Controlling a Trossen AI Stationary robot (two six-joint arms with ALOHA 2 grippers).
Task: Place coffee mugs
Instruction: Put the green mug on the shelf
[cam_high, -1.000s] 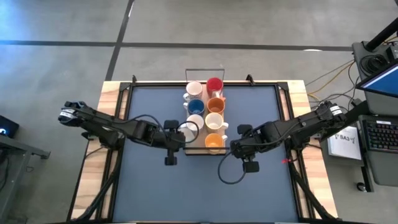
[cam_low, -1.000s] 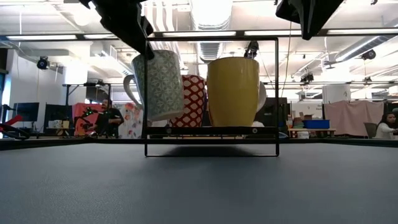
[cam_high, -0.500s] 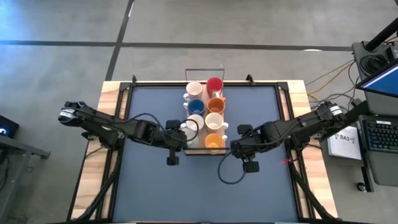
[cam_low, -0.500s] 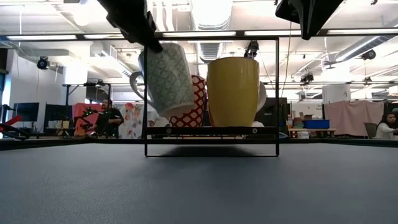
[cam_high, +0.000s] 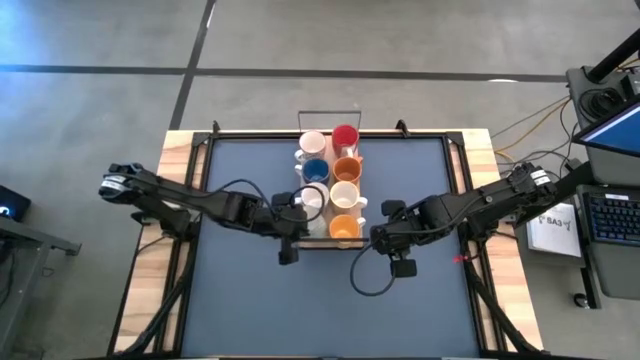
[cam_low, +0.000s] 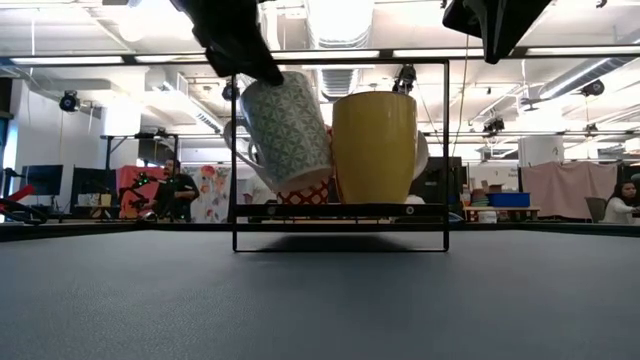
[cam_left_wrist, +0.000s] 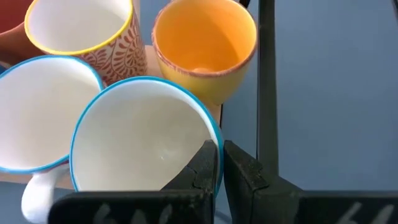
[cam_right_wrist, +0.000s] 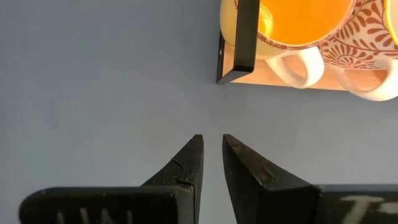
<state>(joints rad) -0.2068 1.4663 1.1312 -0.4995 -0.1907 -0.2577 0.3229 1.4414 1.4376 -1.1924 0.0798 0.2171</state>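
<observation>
Several mugs stand in two rows on a light-wood tray (cam_high: 300, 240) inside a black wire frame (cam_low: 340, 62). The near right place has a yellow-orange mug (cam_low: 375, 145). My left gripper (cam_left_wrist: 221, 149) is shut on a white mug with a blue rim and green pattern (cam_low: 285, 130) over the tray's near left corner. In the high view that mug (cam_high: 312, 198) sits left of the yellow one (cam_high: 343, 228). My right gripper (cam_right_wrist: 211, 143) hovers over the mat just right of the tray's near corner, fingers a narrow gap apart, touching nothing. My left gripper pinches the patterned mug by its rim (cam_left_wrist: 208, 134), one finger inside the cup and one outside. The fingers come from above and from the table's left, slanting down. The mug hangs lifted clear of the tray, tilted, its mouth leaning toward the left.
The frame's black upright (cam_left_wrist: 267, 93) stands close beside the held mug, on the near edge. A white blue-rimmed mug (cam_left_wrist: 43, 112) and a red-patterned mug (cam_left_wrist: 81, 28) are its neighbours. Dark blue mat (cam_high: 330, 310) lies bare toward the near edge. People sit in the room beyond.
My left gripper has carried the patterned mug toward the table's right, in over the tray's near left corner and against the yellow mug. The mug has tipped further over. The right arm has kept still.
</observation>
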